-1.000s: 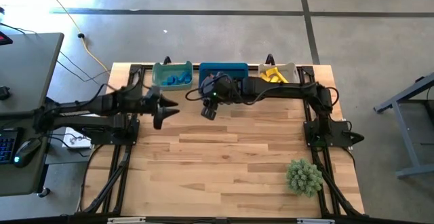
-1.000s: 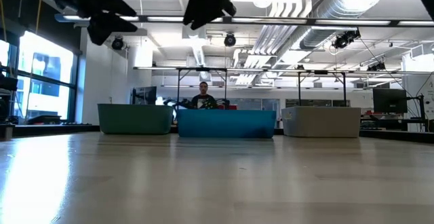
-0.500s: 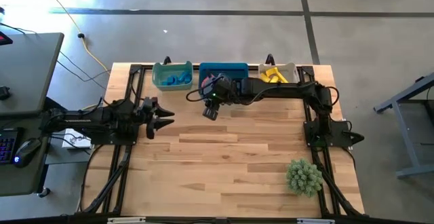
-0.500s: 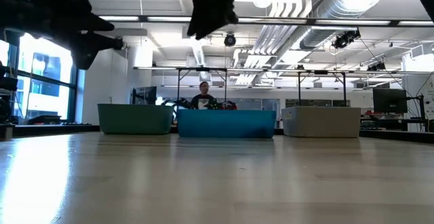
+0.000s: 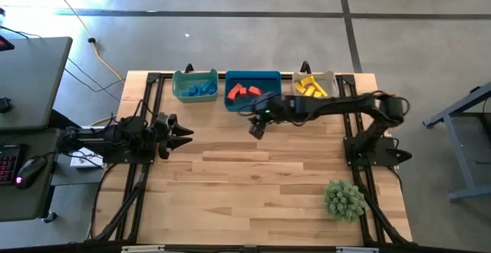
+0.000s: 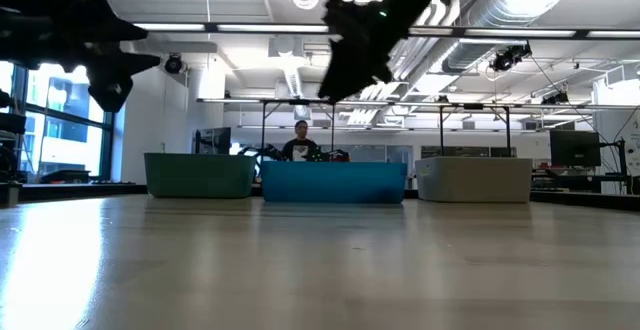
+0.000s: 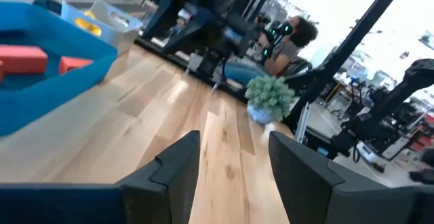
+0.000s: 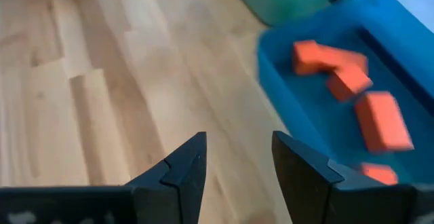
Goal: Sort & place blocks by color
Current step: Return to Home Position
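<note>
Wrapping up the sort: blocks (image 5: 235, 93) all look binned, none loose on the table (image 5: 253, 184).
Blue ones in the teal bin (image 5: 178, 84), orange-red in the blue bin (image 5: 253, 73), yellow in the grey-white bin (image 5: 328, 77). My right gripper (image 5: 256, 129) hovers just in front of the blue bin and my left gripper (image 5: 186, 133) sits near the table's left side, fingers spread and empty on both. Next, I reckon, I just fold the 2 arms home.
</note>
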You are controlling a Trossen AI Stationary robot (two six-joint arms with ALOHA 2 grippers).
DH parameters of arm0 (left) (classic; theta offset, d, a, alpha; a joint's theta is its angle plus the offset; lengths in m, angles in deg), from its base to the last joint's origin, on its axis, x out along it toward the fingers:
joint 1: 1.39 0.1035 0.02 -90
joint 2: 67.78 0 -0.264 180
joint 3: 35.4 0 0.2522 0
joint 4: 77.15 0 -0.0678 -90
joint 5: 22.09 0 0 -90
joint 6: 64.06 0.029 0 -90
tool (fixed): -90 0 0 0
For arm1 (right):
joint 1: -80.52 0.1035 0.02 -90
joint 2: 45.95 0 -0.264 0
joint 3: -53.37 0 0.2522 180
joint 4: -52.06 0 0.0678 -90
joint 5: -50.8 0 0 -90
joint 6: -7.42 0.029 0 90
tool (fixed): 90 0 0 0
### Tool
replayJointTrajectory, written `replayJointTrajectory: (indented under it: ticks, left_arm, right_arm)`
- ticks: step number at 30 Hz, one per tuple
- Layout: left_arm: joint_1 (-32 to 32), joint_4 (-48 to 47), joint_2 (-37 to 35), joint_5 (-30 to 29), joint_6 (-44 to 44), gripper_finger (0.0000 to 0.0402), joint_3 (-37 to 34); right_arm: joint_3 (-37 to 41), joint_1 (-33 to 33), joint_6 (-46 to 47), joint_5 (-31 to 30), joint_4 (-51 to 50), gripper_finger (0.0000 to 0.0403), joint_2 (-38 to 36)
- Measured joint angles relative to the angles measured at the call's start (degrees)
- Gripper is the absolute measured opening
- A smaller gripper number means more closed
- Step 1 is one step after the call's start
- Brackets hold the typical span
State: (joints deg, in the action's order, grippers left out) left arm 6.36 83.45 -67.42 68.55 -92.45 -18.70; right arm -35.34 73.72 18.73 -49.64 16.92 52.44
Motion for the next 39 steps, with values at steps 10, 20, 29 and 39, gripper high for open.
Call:
replayJointTrajectory:
  ticks: [10,20,29,39]
  left_arm:
    - [0.02,-0.13,0.55,-1.32,0.92,0.0166,0.09]
    - [0.02,-0.16,0.75,-1.32,10.09,0.0166,0.09]
    - [0.04,-0.16,0.76,-1.33,10.61,0.0166,0.09]
    - [0.04,-0.16,0.76,-1.33,10.61,0.0166,0.09]
  right_arm:
    - [27.67,-3.06,1.64,-0.39,12.48,0.0156,-24.38]
    - [50.46,-3.33,2.54,-0.28,20.97,0.0156,-51.82]
    - [61.46,-3.33,4.8,-0.72,22.86,0.0156,-69.16]
    - [69.68,-3.29,6.8,3.45,25.52,0.0156,-81.73]
